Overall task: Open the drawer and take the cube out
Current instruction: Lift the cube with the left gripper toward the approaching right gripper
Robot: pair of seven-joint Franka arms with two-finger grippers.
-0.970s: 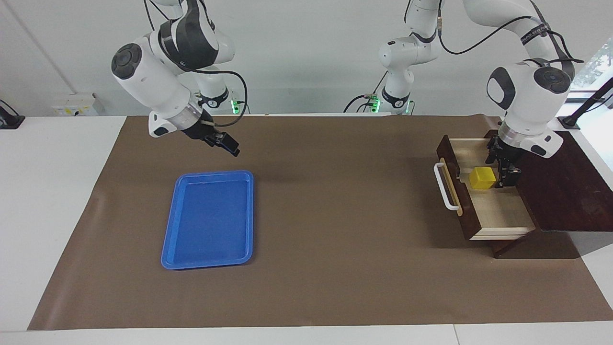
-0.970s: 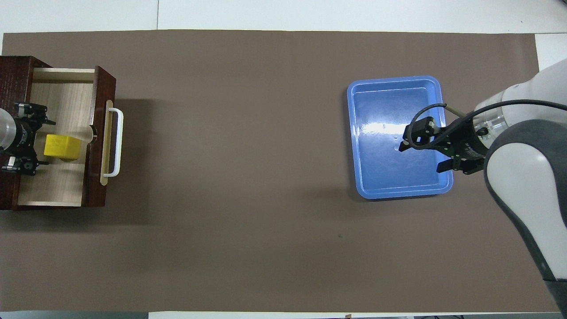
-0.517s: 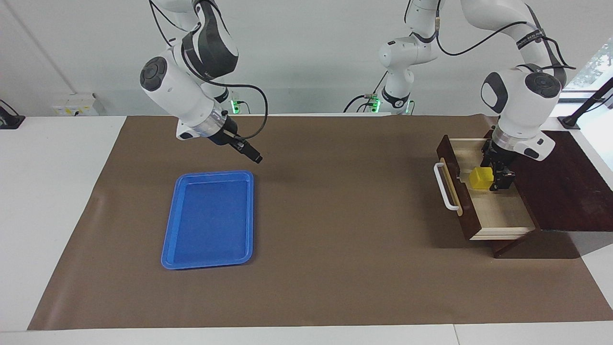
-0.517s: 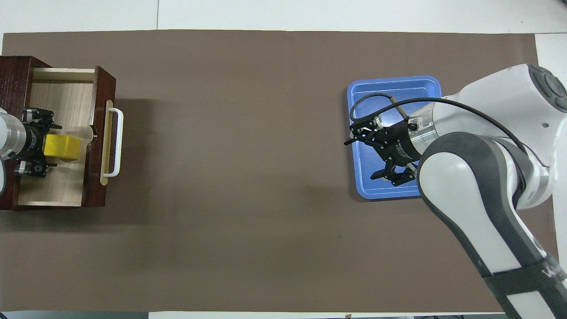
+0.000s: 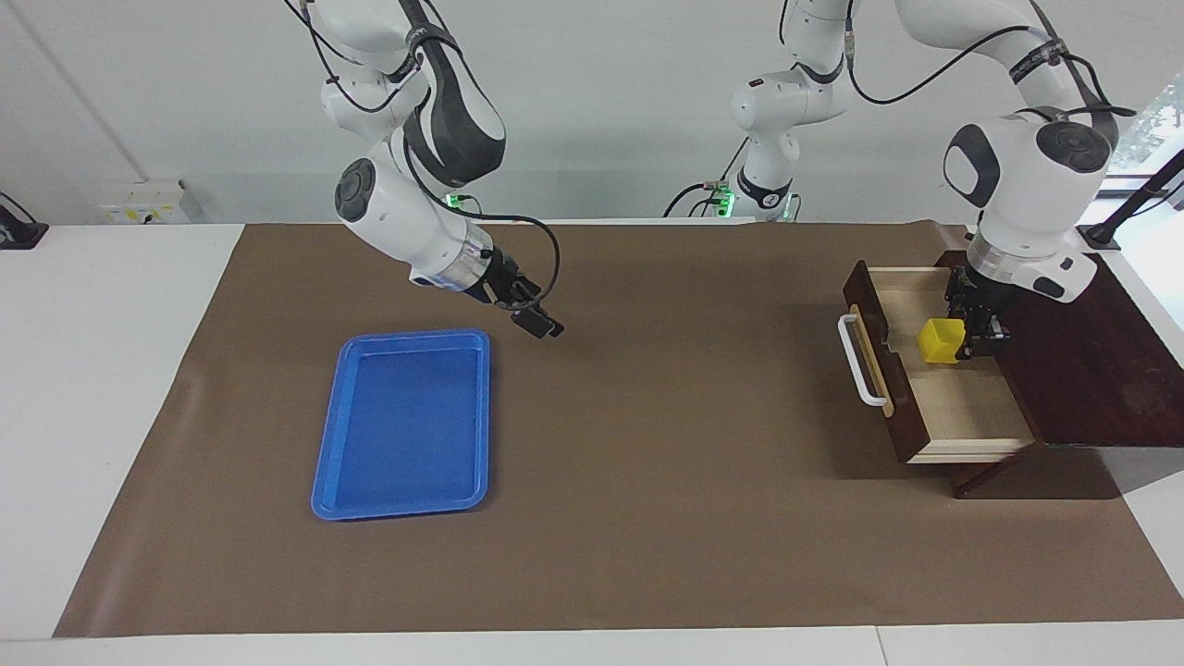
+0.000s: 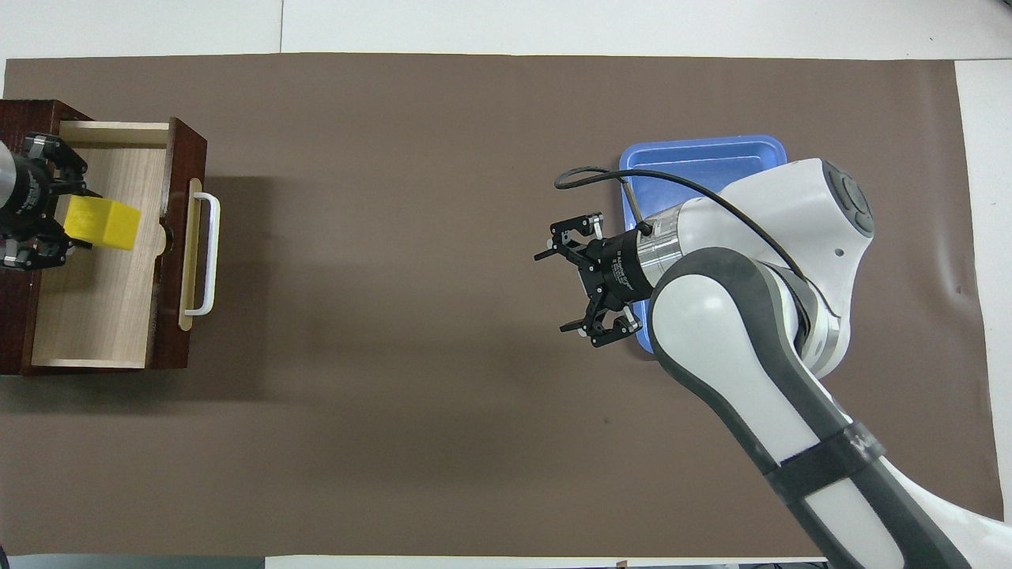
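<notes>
Brown table covering carries an open dark wooden drawer (image 5: 934,388). Left gripper (image 5: 973,331), fingers clamped around the small yellow cube (image 5: 940,340), has lifted it off the drawer floor since a moment ago, so extraction is underway. Right gripper (image 6: 571,290), fingers spread, has swung past the flat blue plastic tray (image 5: 407,421).

At the left edge of the frame you see the drawer (image 6: 103,316) pulled open, its white handle (image 6: 207,254) toward the middle. The left gripper (image 6: 49,221) grips the yellow cube (image 6: 101,224) over the drawer's upper half. Right of centre, your right gripper (image 6: 571,292) hangs over the brown mat (image 6: 395,356) with fingers spread, beside the blue tray (image 6: 704,154).
</notes>
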